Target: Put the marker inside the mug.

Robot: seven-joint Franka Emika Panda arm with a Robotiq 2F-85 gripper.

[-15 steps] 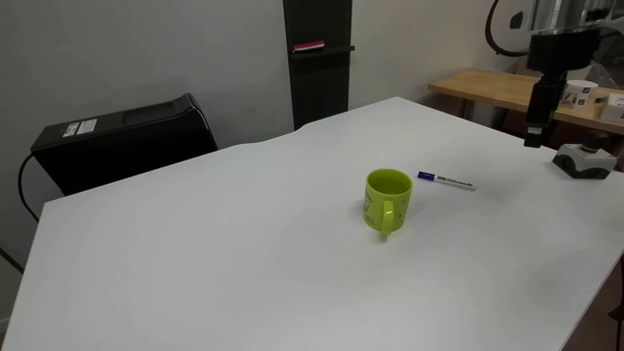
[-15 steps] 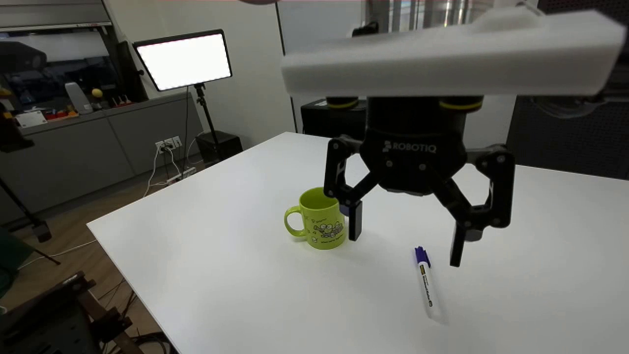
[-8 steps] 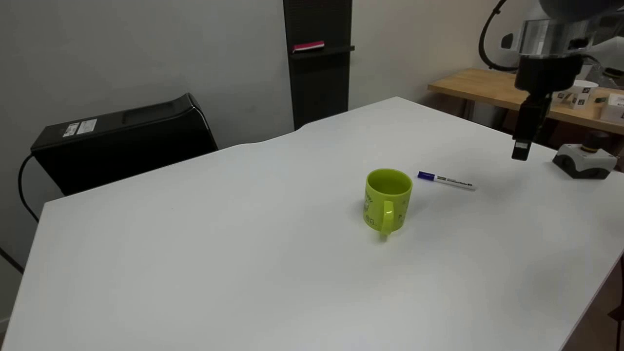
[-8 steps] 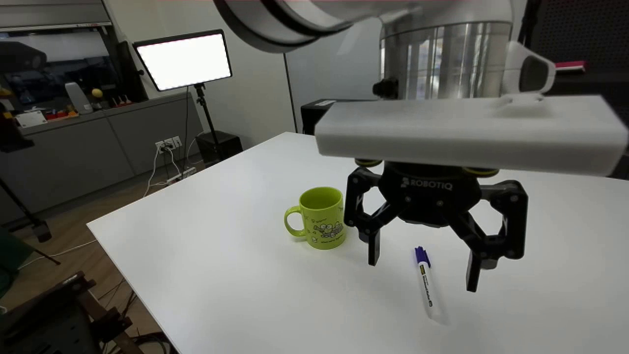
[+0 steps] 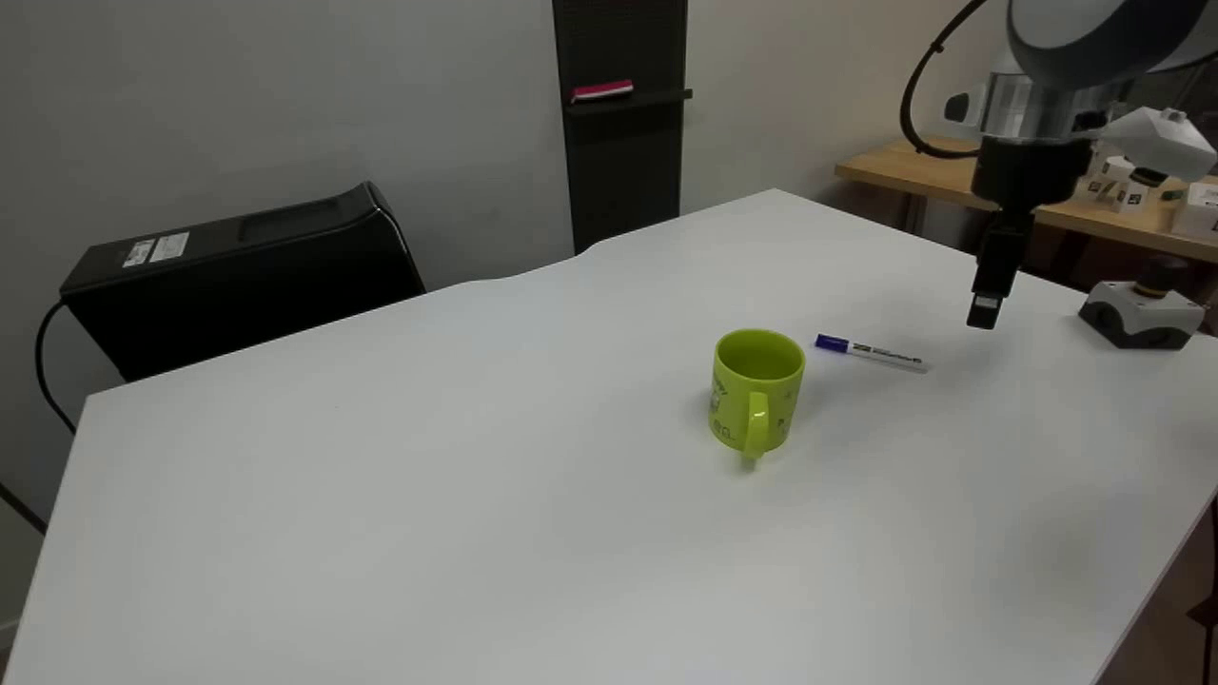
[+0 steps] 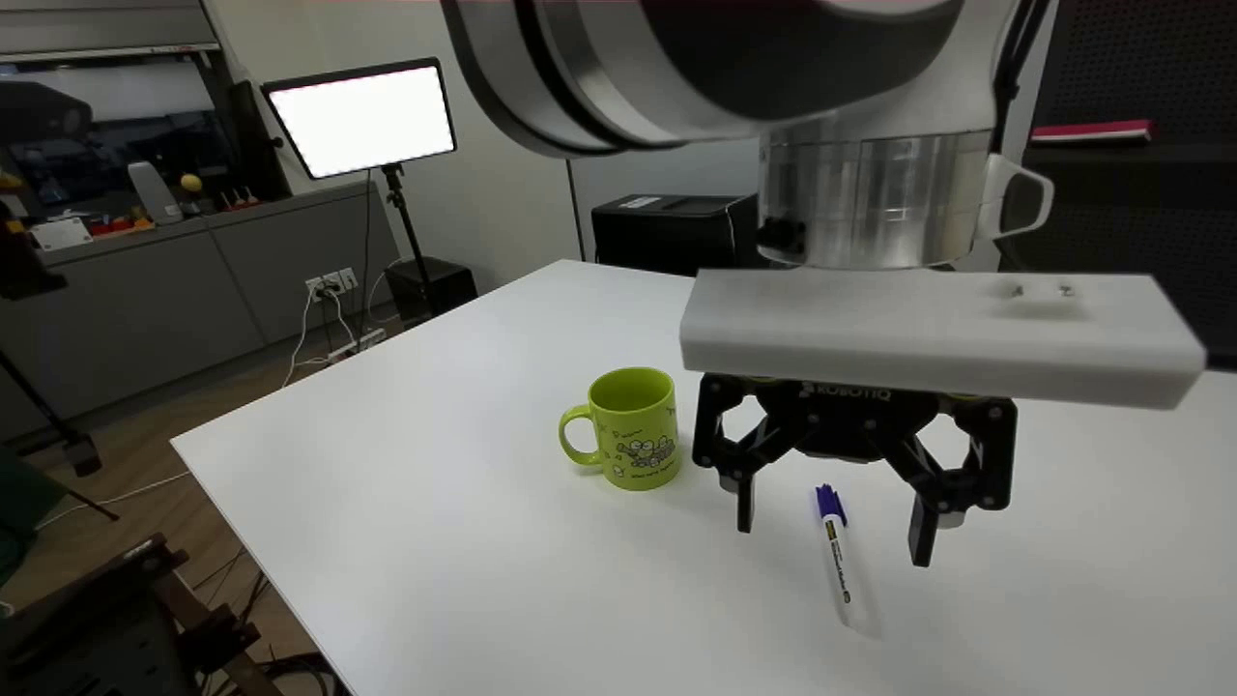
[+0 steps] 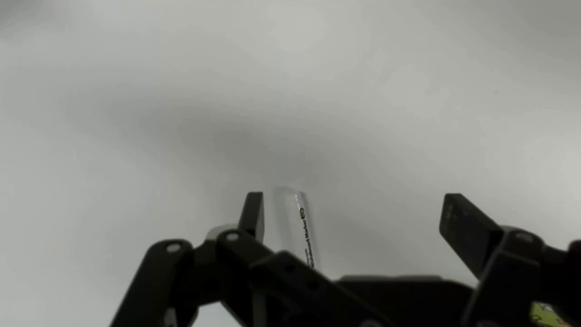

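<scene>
Fingers spread wide, holding nothing, the gripper (image 7: 352, 209) hangs in the air and, in an exterior view, shows out past the white end of the marker (image 5: 871, 353), which lies flat on the table (image 5: 428, 523), long axis roughly square to the closing line: down and along looks the call. Near it the mug (image 6: 633, 430) stands upright, nothing showing in the visible inside.

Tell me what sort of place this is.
Probably a robotics lab or workroom: a robot arm hangs over a white table, with a lit panel lamp standing in the background.
</scene>
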